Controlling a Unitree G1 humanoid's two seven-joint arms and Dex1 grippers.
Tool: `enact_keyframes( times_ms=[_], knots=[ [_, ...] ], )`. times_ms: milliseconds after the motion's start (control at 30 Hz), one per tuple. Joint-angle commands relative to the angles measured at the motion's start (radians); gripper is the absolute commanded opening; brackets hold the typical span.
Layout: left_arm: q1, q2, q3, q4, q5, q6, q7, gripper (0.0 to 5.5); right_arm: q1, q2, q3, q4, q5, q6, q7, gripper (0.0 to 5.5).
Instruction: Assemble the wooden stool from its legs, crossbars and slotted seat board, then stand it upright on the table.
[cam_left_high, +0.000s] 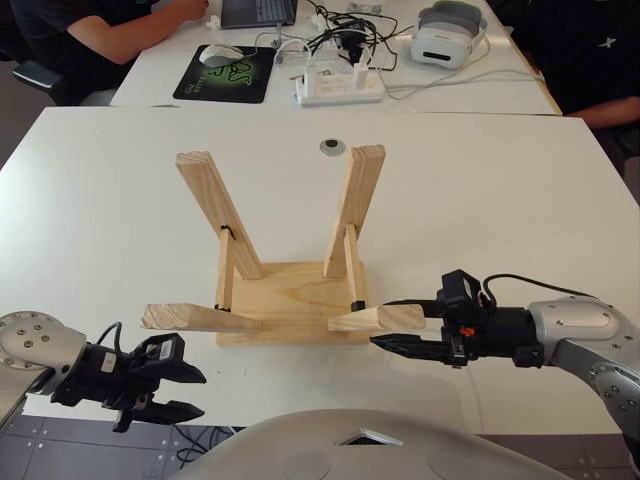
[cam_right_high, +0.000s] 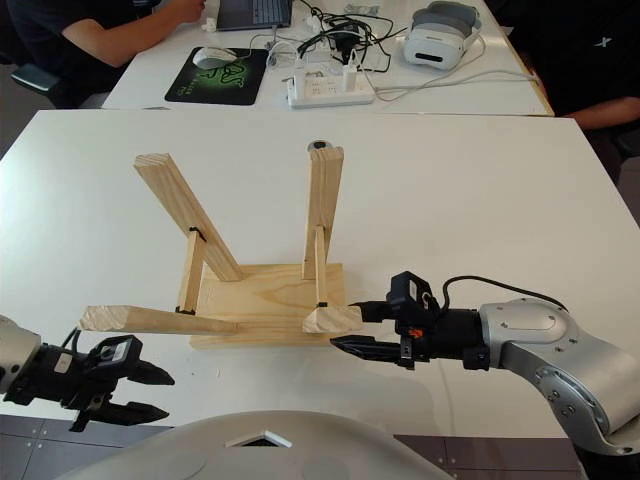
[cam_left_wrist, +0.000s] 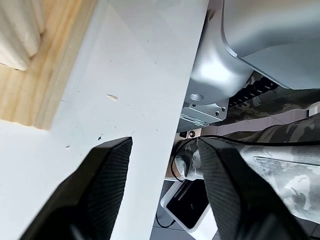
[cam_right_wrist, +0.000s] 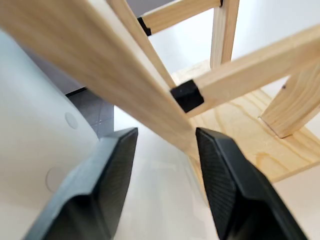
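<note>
Stool (cam_left_high: 290, 300) lies upside down on the table (cam_left_high: 500, 200), seemingly assembled. Our right gripper (cam_left_high: 380, 322) has fingers spread around its near right leg (cam_left_high: 355, 321). The left gripper (cam_left_high: 200, 394), fingers also spread, hovers at the table edge. Next we clamp and flip.

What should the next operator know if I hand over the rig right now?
Left gripper: open, empty, at the table's near edge.
Right gripper: open, fingers either side of the near-right leg's tip, not shut on it.
Stool: upside down mid-table, seat board flat, crossbars fitted between the legs.
Done: assembly, by the look of it.
Left: flip the stool and stand it upright.
</note>
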Motion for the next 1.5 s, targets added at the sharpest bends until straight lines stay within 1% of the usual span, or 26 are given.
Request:
enact_keyframes(
  times_ms=[33,133,267,300,400,467,533,667,700,733,833,933,1033,1133,1267,1500],
  knots=[
    [0.0,0.006,0.024,0.021,0.015,-0.029,-0.008,2.96,-0.005,-0.013,0.006,0.032,-0.048,-0.071,0.022,2.78],
    [0.014,0.008,0.033,0.067,0.048,-0.062,-0.007,3.45,0.01,-0.023,-0.014,0.054,-0.047,-0.096,0.043,3.29],
    [0.047,-0.018,0.054,0.122,0.081,-0.101,-0.001,3.92,0.044,-0.07,-0.048,0.097,-0.052,-0.107,0.107,3.3],
    [0.037,-0.035,0.054,0.135,0.077,-0.108,0.01,4.13,0.062,-0.086,-0.049,0.108,-0.07,-0.119,0.128,3.3],
    [0.017,-0.089,0.044,0.155,0.075,-0.121,0.058,4.49,0.091,-0.104,-0.027,0.153,-0.138,-0.156,0.136,3.3],
    [0.001,-0.131,0.03,0.164,0.08,-0.134,0.102,4.52,0.105,-0.101,0.017,0.192,-0.229,-0.208,0.111,3.3],
    [-0.017,-0.168,0.011,0.189,0.108,-0.173,0.147,4.52,0.111,-0.077,0.042,0.221,-0.271,-0.228,0.083,3.3],
    [0.001,-0.154,0.016,0.256,0.134,-0.188,0.143,4.55,0.095,-0.042,0.054,0.267,-0.318,-0.258,0.039,2.7],
    [0.007,-0.143,0.017,0.283,0.158,-0.215,0.137,4.36,0.087,-0.035,0.058,0.275,-0.329,-0.266,0.032,2.56],
    [-0.002,-0.135,0.013,0.321,0.179,-0.235,0.139,4.34,0.074,-0.022,0.069,0.285,-0.341,-0.272,0.016,2.46],
    [-0.077,-0.142,-0.016,0.421,0.23,-0.295,0.172,3.83,0.046,0.04,0.114,0.319,-0.393,-0.341,-0.024,1.91],
    [-0.156,-0.164,-0.046,0.481,0.27,-0.346,0.217,3.44,0.044,0.039,0.186,0.339,-0.487,-0.384,-0.045,1.51],
    [-0.22,-0.191,-0.092,0.5,0.287,-0.373,0.245,2.96,0.033,0.071,0.227,0.341,-0.489,-0.362,-0.059,1.01],
    [-0.249,-0.213,-0.143,0.482,0.296,-0.38,0.256,2.56,0.018,0.073,0.282,0.366,-0.558,-0.387,-0.068,0.61],
    [-0.264,-0.238,-0.21,0.45,0.295,-0.368,0.255,2.01,0.003,0.106,0.306,0.369,-0.562,-0.379,-0.081,0.05],
    [-0.285,-0.271,-0.292,0.436,0.321,-0.382,0.28,1.01,-0.02,0.13,0.351,0.374,-0.591,-0.382,-0.087,0.0]
  ],
)
